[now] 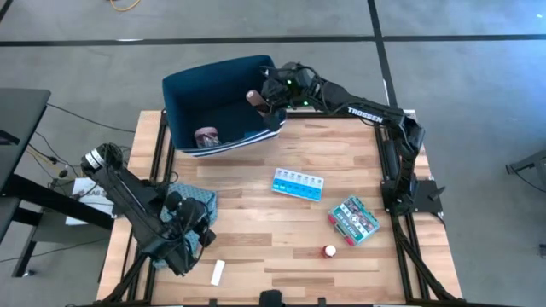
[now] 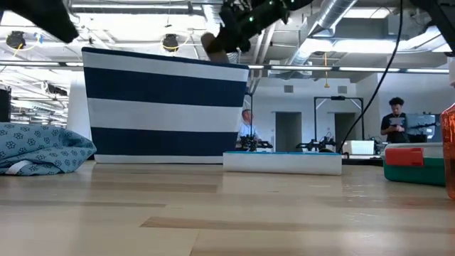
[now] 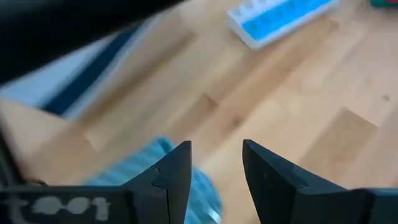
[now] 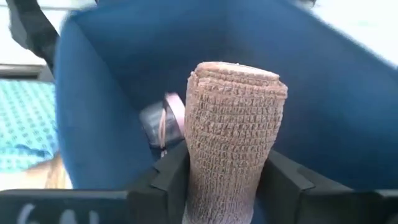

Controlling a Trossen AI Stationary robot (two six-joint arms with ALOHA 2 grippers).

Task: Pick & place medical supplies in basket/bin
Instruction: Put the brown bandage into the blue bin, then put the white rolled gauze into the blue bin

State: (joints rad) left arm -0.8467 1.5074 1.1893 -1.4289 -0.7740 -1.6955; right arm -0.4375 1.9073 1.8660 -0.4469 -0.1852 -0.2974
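Observation:
My right gripper (image 1: 263, 95) reaches over the right rim of the navy bin (image 1: 223, 104) and is letting go of a brown bandage roll (image 4: 233, 134). A pink roll (image 1: 207, 135) lies on the bin's floor. On the table lie the light blue pill organiser (image 1: 298, 184), the teal-red-white box (image 1: 354, 219), the red-white cap (image 1: 329, 251) and the white stick (image 1: 217, 272). My left gripper (image 3: 216, 163) is open, high over the teal patterned cloth (image 1: 193, 202) at the table's left. My right gripper has the brown bandage roll's lower part (image 4: 217, 186) between its two fingers, one on each side. The roll points ahead past the fingertips, lifted clear above the inside of the bin. In the low view the roll (image 2: 212, 44) shows just above the bin's rim.
The striped bin (image 2: 165, 107) stands tall at the table's far left. Bare wood spreads over the table's middle and near side (image 1: 281, 239). People stand in the room beyond the table (image 2: 394, 117).

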